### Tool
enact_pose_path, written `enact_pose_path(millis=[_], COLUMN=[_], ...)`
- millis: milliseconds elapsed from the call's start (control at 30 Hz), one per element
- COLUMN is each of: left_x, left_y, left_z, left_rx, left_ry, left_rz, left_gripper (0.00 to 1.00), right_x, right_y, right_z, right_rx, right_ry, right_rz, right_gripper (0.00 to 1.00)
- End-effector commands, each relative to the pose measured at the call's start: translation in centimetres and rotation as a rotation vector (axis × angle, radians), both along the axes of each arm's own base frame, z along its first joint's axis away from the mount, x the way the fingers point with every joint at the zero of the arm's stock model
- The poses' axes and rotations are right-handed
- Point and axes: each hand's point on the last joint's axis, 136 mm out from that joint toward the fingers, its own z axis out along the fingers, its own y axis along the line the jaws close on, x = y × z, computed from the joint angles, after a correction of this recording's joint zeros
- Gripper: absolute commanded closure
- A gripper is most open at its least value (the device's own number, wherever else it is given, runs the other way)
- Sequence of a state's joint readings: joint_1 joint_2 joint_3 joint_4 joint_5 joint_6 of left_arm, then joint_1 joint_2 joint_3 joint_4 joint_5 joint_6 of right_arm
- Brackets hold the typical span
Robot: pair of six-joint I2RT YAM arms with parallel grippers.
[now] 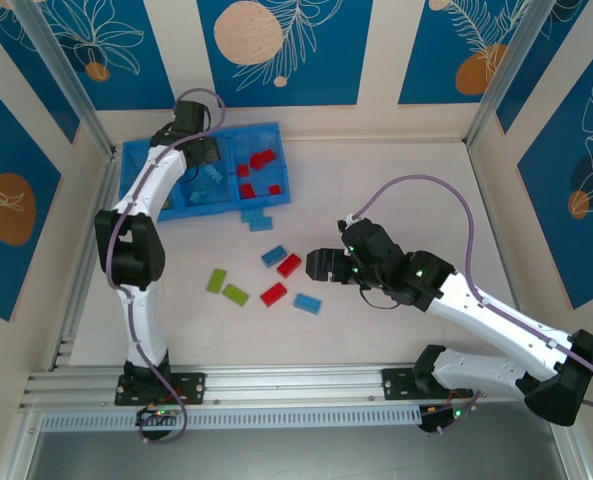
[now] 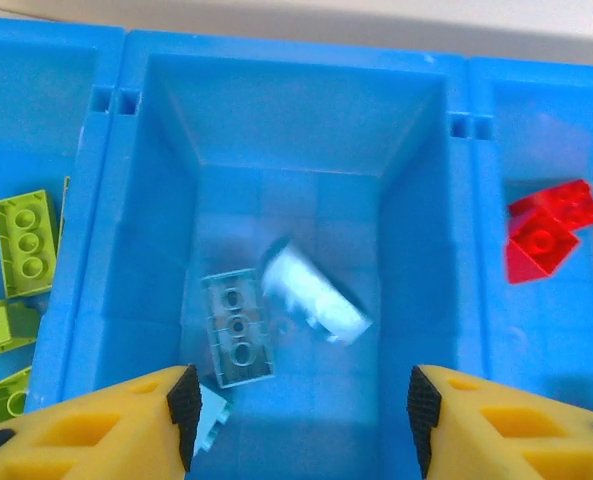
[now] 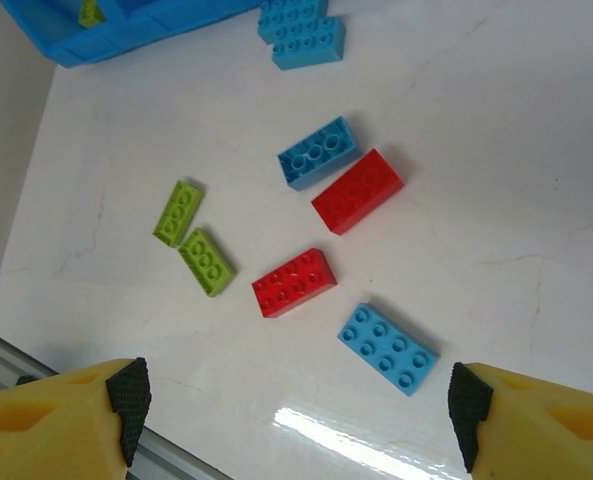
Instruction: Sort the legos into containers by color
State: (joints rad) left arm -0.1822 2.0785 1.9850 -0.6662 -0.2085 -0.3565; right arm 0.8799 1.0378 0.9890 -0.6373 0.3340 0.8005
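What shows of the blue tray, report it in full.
The tray is one shallow bright-blue plastic-looking piece with low walls splitting it into three side-by-side compartments. It lies flat on the white table, far left. Its left compartment holds green bricks, the middle light-blue bricks, the right red bricks. The left gripper hovers open over the middle one.

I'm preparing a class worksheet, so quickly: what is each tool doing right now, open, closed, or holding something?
Left tool: open, holding nothing, above the tray's middle compartment.
Right tool: open, holding nothing.
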Motion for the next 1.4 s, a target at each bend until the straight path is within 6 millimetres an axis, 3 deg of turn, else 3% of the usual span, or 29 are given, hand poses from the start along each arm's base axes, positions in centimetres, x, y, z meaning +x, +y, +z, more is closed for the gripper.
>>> enact_pose_path(millis=[0,133,233,367,467,567,700,800,933,1033,1133,1233,1367], left_x=[-3.7,-10.3,-16.3,-24.1,-29.2,-32.6,-33.0,-32.4,-31.6,-31.6,-31.5,-31.5,-31.4], left_y=[-1.2,-3.8,-6.9,-9.7,-10.7,-10.5,-9.0,-7.9,-6.1,-6.5,-6.2,-5.9,-5.7], left_z=[7.1,11.3,12.6,11.4,10.2,9.2,6.4,4.4,1.9,1.7,1.6,1.9,2.1], left_rx=[-0.072,-0.134,-0.103,-0.091,-0.139,-0.128,-0.026,0.044,0.146,0.131,0.144,0.153,0.161], left_ry=[-0.105,-0.195,-0.229,-0.150,-0.063,-0.042,-0.084,-0.078,0.004,0.025,0.023,0.009,-0.004], left_rz=[-0.056,-0.171,-0.332,-0.580,-0.749,-0.861,-0.868,-0.839,-0.769,-0.784,-0.773,-0.761,-0.751], left_gripper=[0.43,0.44,0.44,0.45,0.43,0.41,0.35,0.18,0.08,0.05,0.03,0.03,0.02], right_x=[0.1,0.9,1.6,2.5,2.6,3.3,4.4,5.4,6.9,8.2,8.3,7.5,8.7], right_y=[-0.3,0.3,1.2,3.4,4.5,4.8,6.8,8.1,8.7,8.0,7.7,7.5,7.2], right_z=[-0.8,-1.6,-2.7,-5.0,-7.3,-9.7,-12.3,-14.1,-16.0,-17.0,-17.8,-19.0,-19.6], right_rx=[-0.007,-0.027,-0.049,-0.117,-0.223,-0.312,-0.341,-0.381,-0.461,-0.548,-0.637,-0.677,-0.661], right_ry=[0.010,0.022,0.043,0.080,0.133,0.216,0.256,0.253,0.220,0.183,0.138,0.138,0.164], right_rz=[-0.030,-0.032,-0.028,0.067,0.178,0.158,0.157,0.188,0.232,0.250,0.386,0.552,0.595], right_gripper=[0.19,0.18,0.17,0.13,0.08,0.04,0.02,0.01,0.01,0.00,0.00,0.00,0.00])
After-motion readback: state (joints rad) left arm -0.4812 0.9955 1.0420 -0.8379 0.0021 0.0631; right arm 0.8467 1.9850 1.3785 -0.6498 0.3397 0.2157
